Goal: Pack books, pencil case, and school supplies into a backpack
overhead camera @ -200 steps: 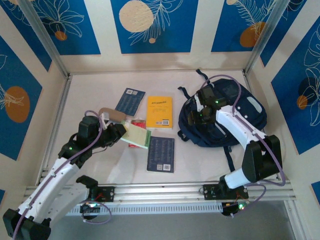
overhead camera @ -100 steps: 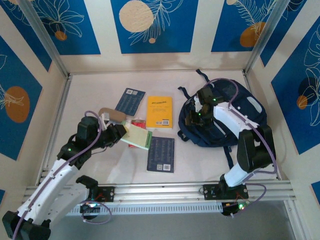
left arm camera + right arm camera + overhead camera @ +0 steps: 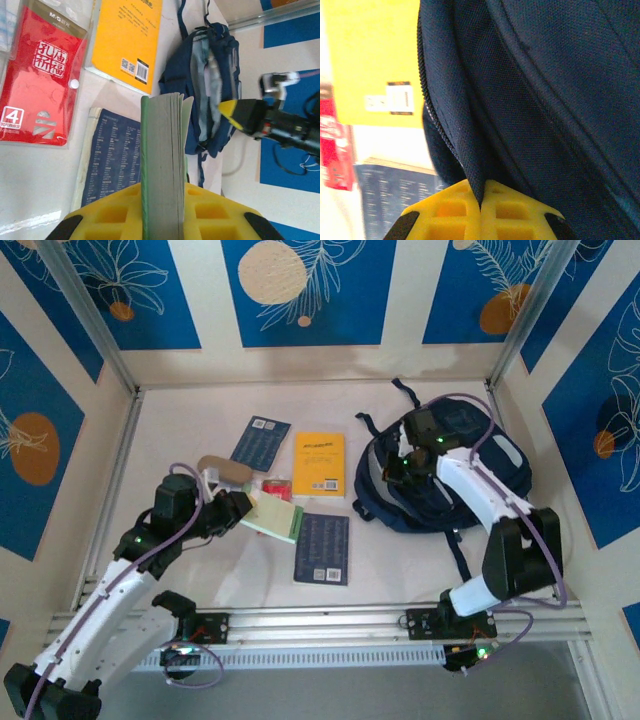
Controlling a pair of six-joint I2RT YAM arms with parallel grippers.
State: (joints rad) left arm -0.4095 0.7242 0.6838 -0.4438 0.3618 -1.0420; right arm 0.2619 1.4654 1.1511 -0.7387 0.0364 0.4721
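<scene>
The navy backpack (image 3: 470,475) lies at the right of the table. My right gripper (image 3: 397,472) is shut on the fabric edge beside its zipper (image 3: 481,200), and the backpack (image 3: 545,75) rises just above the pads. My left gripper (image 3: 240,506) is shut on a green-covered pad (image 3: 161,165), held edge-on above the table. Under and beyond the pad lie a navy book (image 3: 112,155), the yellow book (image 3: 127,37) and a red packet (image 3: 42,75). A second navy book (image 3: 260,442) and a tan pencil case (image 3: 222,468) lie further back.
The yellow book (image 3: 320,462) and the nearer navy book (image 3: 322,548) lie between the two arms. Backpack straps (image 3: 458,550) trail towards the near rail. Walls close the table at the back and on both sides.
My right gripper has closed on the backpack's edge by the zipper and shifted slightly. The left arm still holds the green pad and has barely moved.
</scene>
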